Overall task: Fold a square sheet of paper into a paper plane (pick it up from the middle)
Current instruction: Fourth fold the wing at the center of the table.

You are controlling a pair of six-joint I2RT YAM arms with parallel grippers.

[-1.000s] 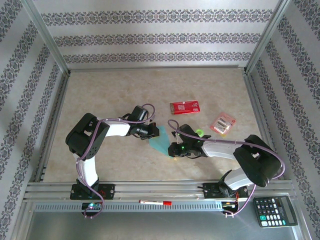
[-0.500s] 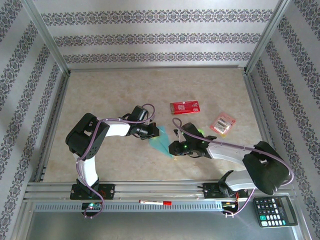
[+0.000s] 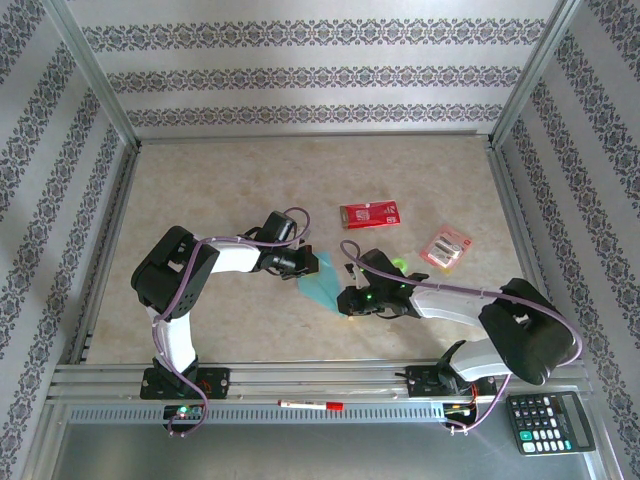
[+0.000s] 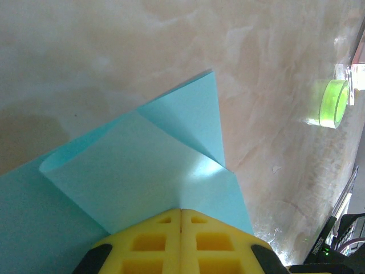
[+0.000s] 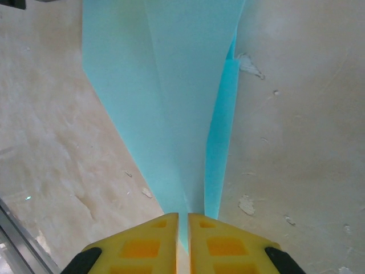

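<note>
The light-blue square sheet of paper (image 3: 322, 286) lies mid-table, folded into a narrow pointed shape like a paper plane, its tip toward the near right. My left gripper (image 3: 304, 265) is at its wide far end, yellow fingers (image 4: 148, 242) pressed together on the paper (image 4: 142, 171), where folded flaps meet. My right gripper (image 3: 346, 300) is at the pointed end. Its fingers (image 5: 225, 245) stand a sliver apart with the tapering tip of the paper (image 5: 171, 85) loose between them.
A red packet (image 3: 369, 214) lies beyond the paper, a pink-and-white pack (image 3: 446, 247) to the right, and a small green ring (image 3: 400, 264) (image 4: 333, 103) by the right wrist. A pen (image 3: 310, 404) and a calculator (image 3: 549, 420) sit on the near rail area.
The right arm's elbow swung out to the right and lower, its gripper shifting slightly at the paper's tip. The left arm and the paper have stayed put.
</note>
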